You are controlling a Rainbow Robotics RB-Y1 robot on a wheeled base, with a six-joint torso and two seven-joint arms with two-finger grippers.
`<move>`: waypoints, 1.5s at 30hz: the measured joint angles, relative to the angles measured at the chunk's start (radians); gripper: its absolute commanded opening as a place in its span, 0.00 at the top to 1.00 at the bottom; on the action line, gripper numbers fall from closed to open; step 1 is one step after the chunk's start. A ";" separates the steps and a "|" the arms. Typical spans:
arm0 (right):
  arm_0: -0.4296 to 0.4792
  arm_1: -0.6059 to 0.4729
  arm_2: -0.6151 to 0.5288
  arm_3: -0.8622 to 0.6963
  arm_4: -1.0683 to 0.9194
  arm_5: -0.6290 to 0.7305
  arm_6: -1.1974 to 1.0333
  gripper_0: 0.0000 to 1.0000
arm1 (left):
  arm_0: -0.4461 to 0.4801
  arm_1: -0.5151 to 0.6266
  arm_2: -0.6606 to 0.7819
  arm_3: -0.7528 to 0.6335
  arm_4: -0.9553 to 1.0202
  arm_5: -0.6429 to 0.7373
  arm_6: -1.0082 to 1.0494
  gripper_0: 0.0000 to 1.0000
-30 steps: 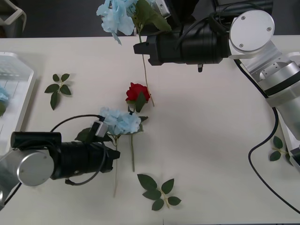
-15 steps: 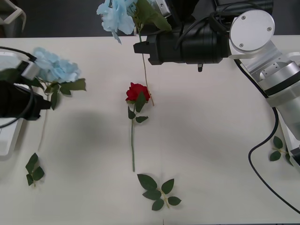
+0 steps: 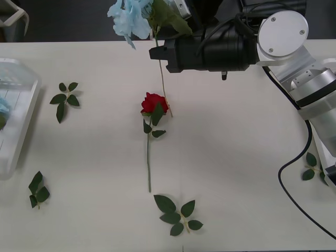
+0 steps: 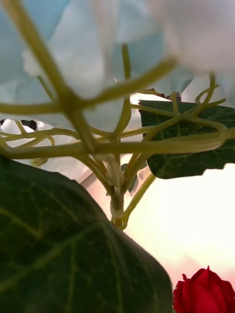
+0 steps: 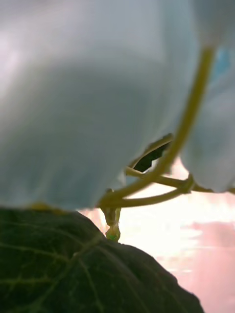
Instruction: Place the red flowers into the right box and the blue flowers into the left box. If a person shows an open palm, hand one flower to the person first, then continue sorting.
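Right wrist view: blue flower stems and leaf pressed close, rose at lower right. Left wrist view: pale petals, leaf. Front view: rose mid-surface; left box cut off at left edge; right hand at top grips hydrangea stem, bloom raised against dark room. Left hand's state: holding a blue flower, out of the front view.

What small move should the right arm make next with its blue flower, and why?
Probably carry it left toward the left box. The right gripper holds the blue flower by its stem above the table's far side, away from that box, with a red rose lying below.
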 measured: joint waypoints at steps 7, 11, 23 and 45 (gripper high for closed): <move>0.000 0.000 0.000 0.000 -0.005 0.000 0.000 1.00 | 0.000 0.000 -0.040 0.140 -0.163 -0.098 0.000 1.00; 0.000 0.000 0.000 0.000 -0.005 0.000 0.000 1.00 | 0.000 0.000 -0.103 0.210 -0.222 -0.187 0.000 0.94; 0.000 0.000 0.000 0.000 -0.025 0.000 0.000 1.00 | -0.001 0.000 -0.180 0.300 -0.226 -0.291 0.000 0.33; 0.000 0.000 0.003 0.000 -0.037 0.000 0.000 1.00 | 0.016 0.000 -0.030 0.296 1.046 -0.046 -0.319 0.00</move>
